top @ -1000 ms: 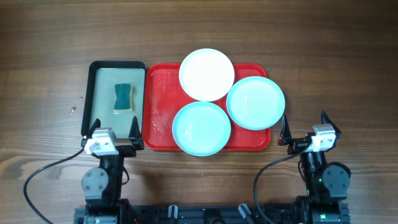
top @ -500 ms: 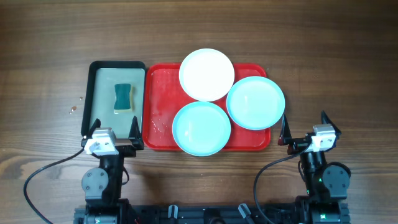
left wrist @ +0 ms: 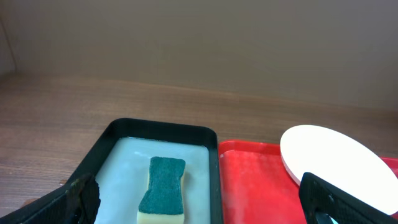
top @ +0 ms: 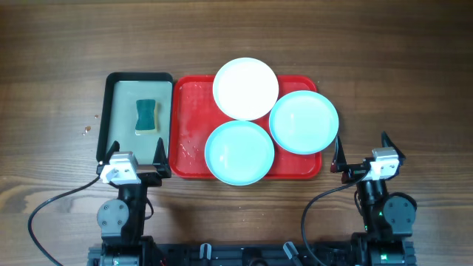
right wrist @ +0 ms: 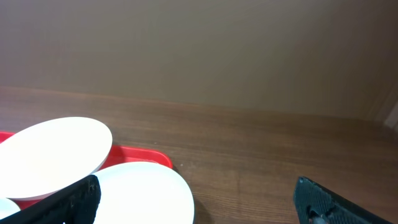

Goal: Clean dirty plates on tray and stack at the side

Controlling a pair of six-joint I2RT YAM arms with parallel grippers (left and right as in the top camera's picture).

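The red tray (top: 189, 125) lies mid-table and holds three plates. A white plate (top: 245, 89) sits at its far edge, a turquoise plate (top: 239, 152) at its near edge, and another turquoise plate (top: 304, 122) overhangs its right side. My left gripper (top: 136, 157) is open and empty at the near end of the black tray. My right gripper (top: 362, 151) is open and empty, right of the red tray. The left wrist view shows the white plate (left wrist: 336, 163) and red tray (left wrist: 255, 180). The right wrist view shows the white plate (right wrist: 56, 155) and right turquoise plate (right wrist: 146, 193).
A black-rimmed tray (top: 111, 96) with a pale inside stands left of the red tray and holds a green and yellow sponge (top: 148, 116), also in the left wrist view (left wrist: 163, 190). Bare wooden table (top: 399, 89) lies to the right. Cables loop to the left of both arms.
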